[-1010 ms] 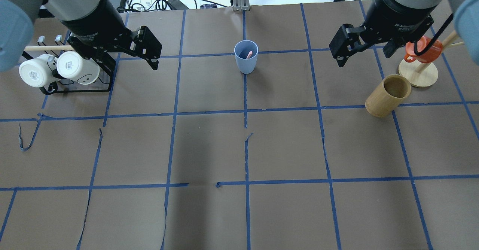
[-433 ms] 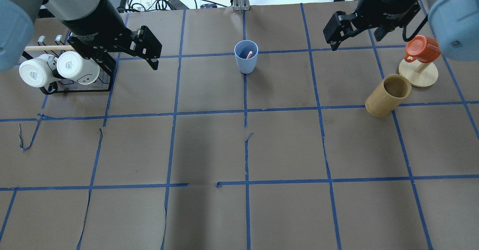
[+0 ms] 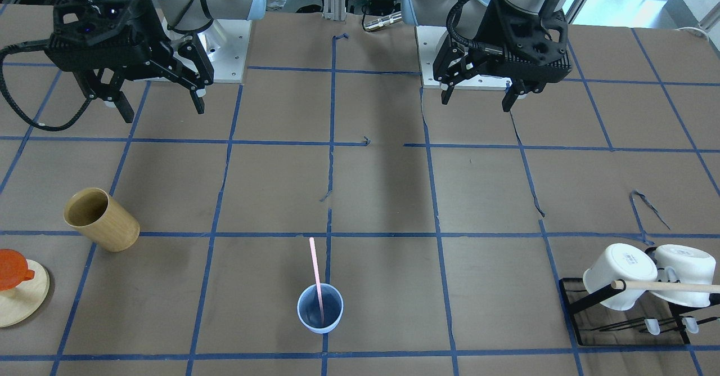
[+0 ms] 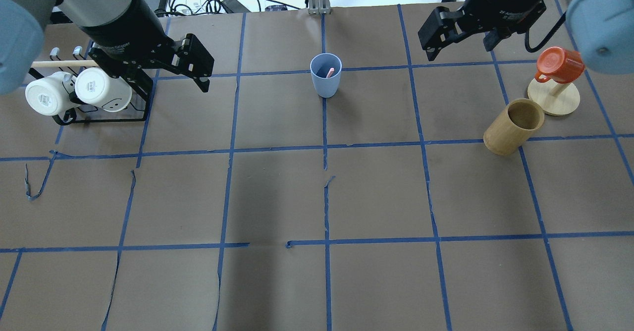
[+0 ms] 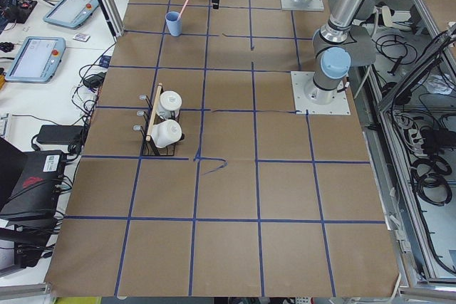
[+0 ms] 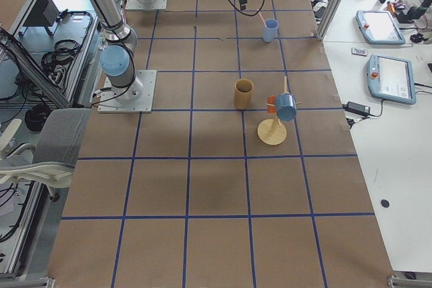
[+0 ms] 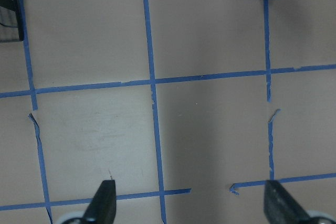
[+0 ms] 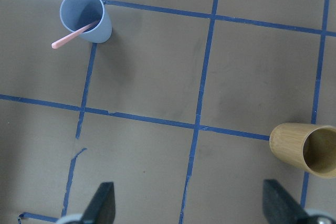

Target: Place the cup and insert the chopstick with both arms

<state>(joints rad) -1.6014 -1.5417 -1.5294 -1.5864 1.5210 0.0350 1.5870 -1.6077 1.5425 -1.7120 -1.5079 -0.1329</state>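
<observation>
The light-blue cup (image 4: 325,82) stands upright at the far middle of the table, with the pale-pink chopstick (image 4: 329,72) leaning inside it. In the front-facing view the chopstick (image 3: 315,272) sticks out above the cup (image 3: 320,309). The right wrist view shows the cup (image 8: 84,17) and chopstick (image 8: 73,35) at top left. My left gripper (image 4: 200,66) is open and empty, above the table well left of the cup. My right gripper (image 4: 430,36) is open and empty, raised well right of the cup. Both also show in the front-facing view, left (image 3: 475,101) and right (image 3: 163,110).
A tan wooden cup (image 4: 512,125) stands upright at the right. Behind it an orange mug (image 4: 559,64) hangs on a wooden stand (image 4: 554,100). A black rack (image 4: 99,118) with two white mugs (image 4: 74,90) and a wooden rod (image 4: 64,64) is at the far left.
My right gripper has moved up and away toward the table's far edge, uncovering the orange mug. The left gripper, cup and chopstick have not moved.
</observation>
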